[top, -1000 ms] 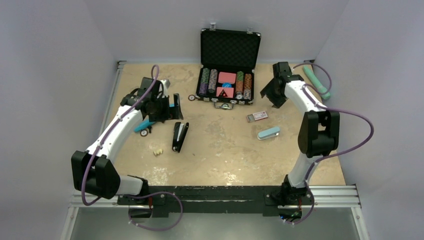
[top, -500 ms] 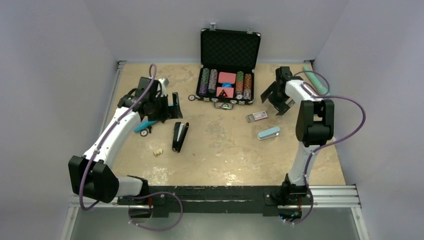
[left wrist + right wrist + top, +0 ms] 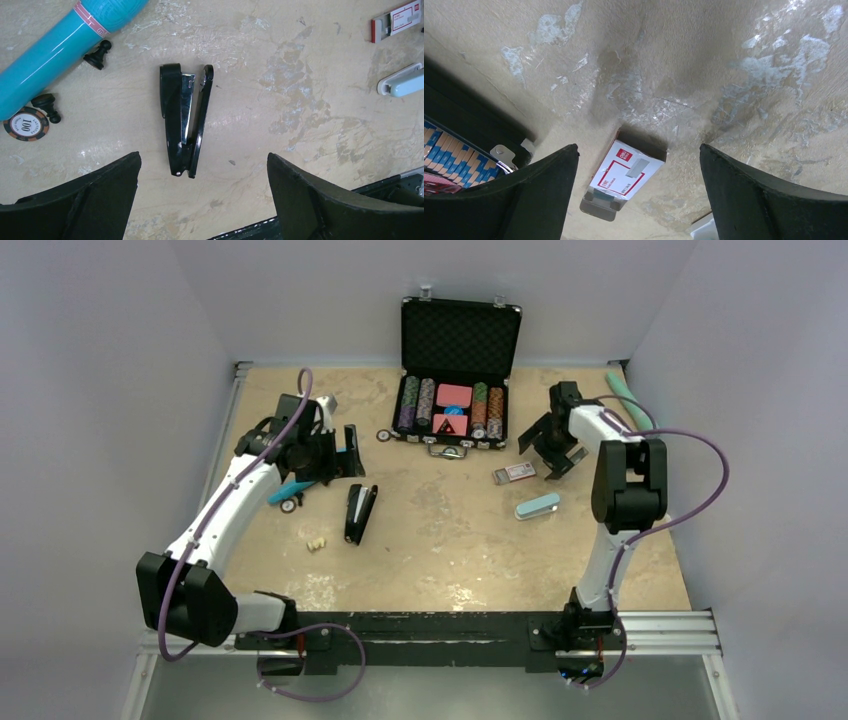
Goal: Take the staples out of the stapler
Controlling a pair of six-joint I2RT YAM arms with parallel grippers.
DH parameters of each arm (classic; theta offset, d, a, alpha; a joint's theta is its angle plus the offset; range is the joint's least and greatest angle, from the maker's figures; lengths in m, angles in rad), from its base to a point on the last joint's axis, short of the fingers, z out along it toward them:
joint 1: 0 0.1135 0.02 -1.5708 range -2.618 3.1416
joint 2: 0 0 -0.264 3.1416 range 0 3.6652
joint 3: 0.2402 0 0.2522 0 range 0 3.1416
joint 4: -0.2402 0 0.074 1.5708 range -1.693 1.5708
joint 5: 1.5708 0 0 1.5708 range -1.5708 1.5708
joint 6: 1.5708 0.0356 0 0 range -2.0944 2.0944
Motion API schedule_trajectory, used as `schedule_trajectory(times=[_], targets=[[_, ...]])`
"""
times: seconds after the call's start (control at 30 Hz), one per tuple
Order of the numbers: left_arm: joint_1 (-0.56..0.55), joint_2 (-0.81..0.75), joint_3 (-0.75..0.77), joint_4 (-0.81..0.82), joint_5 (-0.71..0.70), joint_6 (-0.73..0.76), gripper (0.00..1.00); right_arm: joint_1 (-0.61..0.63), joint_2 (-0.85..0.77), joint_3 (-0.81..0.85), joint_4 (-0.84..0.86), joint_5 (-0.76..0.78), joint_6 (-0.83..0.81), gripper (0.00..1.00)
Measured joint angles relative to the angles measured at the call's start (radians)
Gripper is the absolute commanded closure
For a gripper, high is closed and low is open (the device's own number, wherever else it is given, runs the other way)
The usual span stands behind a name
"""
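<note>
A black stapler (image 3: 358, 513) (image 3: 172, 110) lies on its side on the table left of centre, its arm sprung apart so a silver rail shows. The staples do not show as a separate strip. My left gripper (image 3: 338, 462) (image 3: 203, 157) hangs open well above the stapler's open end, touching nothing. A light blue stapler (image 3: 537, 506) (image 3: 402, 85) lies to the right. My right gripper (image 3: 551, 448) (image 3: 638, 148) is open and empty above a small white-and-red staple box (image 3: 514, 472) (image 3: 629, 172).
An open black case (image 3: 460, 310) of poker chips stands at the back centre. A teal cylinder (image 3: 60, 45), black chess pawns (image 3: 97, 52) and a loose chip (image 3: 26, 125) lie left of the black stapler. A cream lump (image 3: 316, 543) sits nearer; a mint tube (image 3: 632, 400) lies back right.
My right gripper has opened wide and moved nearer and lower, over the staple box. The left arm shifted only slightly and stays open.
</note>
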Motion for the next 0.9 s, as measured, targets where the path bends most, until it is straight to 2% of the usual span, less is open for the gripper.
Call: schedule_trajectory(times=[0.2,0.4,0.9], targets=[[0.0,0.0,0.0,0.0,-0.002,0.0,0.01,0.014,0.002,-0.006,0.0,-0.001,0.016,0.16],[0.0,0.0,0.0,0.0,-0.011,0.001,0.01,0.027,0.013,-0.006,0.001,0.0,0.023,0.2],[0.0,0.0,0.0,-0.001,-0.017,0.004,0.01,0.062,0.031,0.015,-0.021,0.035,0.021,0.58]])
